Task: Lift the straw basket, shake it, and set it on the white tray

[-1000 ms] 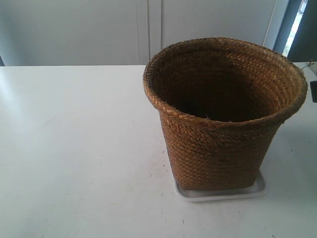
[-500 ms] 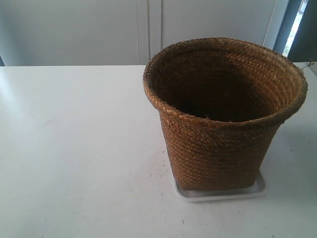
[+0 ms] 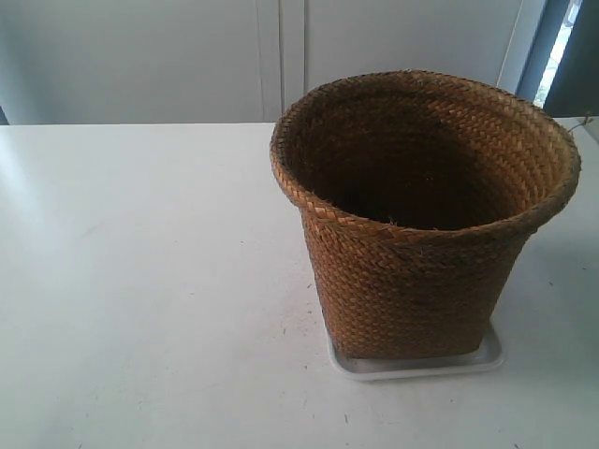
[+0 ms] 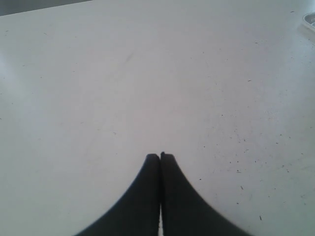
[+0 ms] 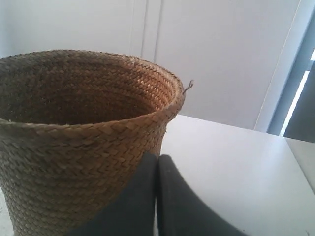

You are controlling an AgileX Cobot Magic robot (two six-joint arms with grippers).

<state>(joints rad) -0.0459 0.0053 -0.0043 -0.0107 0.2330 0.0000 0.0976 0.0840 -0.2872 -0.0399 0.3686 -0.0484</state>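
The brown woven straw basket (image 3: 421, 224) stands upright on the white tray (image 3: 468, 359), whose rim shows under its base at the exterior view's right. No arm appears in the exterior view. My right gripper (image 5: 157, 157) is shut with nothing between its fingers, back from the straw basket (image 5: 74, 142) and below its rim; it does not touch the weave. My left gripper (image 4: 160, 156) is shut and empty over bare tabletop, with a corner of the white tray (image 4: 310, 20) at the frame's edge.
The white table (image 3: 140, 281) stretches wide to the exterior view's left of the basket. Pale cabinet doors (image 3: 281, 56) stand behind the table, and a dark opening with a bright strip (image 3: 566, 47) lies at the far right.
A small dark object at the exterior view's right edge, seen one second ago, has left the view. The basket and tray have not moved.
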